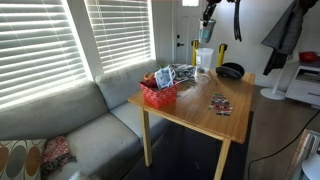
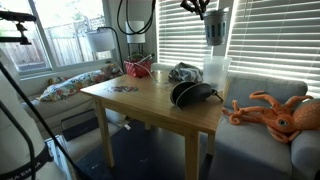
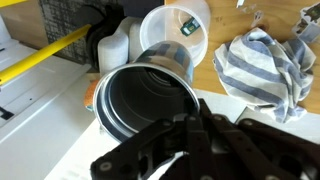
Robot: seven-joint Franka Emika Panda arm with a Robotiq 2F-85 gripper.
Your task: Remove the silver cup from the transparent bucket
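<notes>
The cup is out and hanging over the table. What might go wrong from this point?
1. The gripper seems to pinch the silver cup at its rim, almost directly above the transparent bucket. If it slips, the cup would likely fall back in or tip the bucket.
2. Space to set it down looks tight, as the striped cloth and the black bowl lie close to the bucket.

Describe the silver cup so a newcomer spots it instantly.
Find the wooden table by the couch, then the transparent bucket standing near the black bowl. The silver cup hangs above that bucket, pinched by the fingers: an opaque bluish-grey metal cylinder, the only item off the table.
</notes>
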